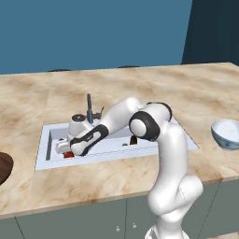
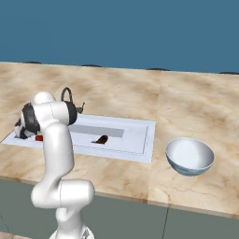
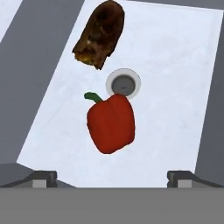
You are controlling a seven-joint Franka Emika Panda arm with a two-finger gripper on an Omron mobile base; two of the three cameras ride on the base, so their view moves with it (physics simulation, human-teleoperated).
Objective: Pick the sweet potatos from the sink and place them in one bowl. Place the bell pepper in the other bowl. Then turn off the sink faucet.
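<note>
My gripper (image 3: 113, 179) is open and hangs low in the left compartment of the sink (image 1: 44, 158), straight over the red bell pepper (image 3: 110, 123), with nothing between its fingertips (image 3: 41, 178). One sweet potato (image 3: 99, 34) lies just beyond the pepper, past a round drain (image 3: 123, 83). A second sweet potato (image 2: 101, 139) lies in the other compartment. In the left base view, the pepper (image 1: 68, 154) peeks out under my hand (image 1: 64, 152). The dark faucet (image 1: 88, 108) stands behind the sink. The dark brown bowl (image 1: 3, 168) is at the far left and the pale blue-white bowl (image 2: 190, 155) is right of the sink.
The sink sits in a marble counter (image 1: 116, 182) with a blue wall behind. My forearm lies across the left basin, close in front of the faucet post. Grey compartment walls (image 3: 35, 65) flank the pepper on both sides.
</note>
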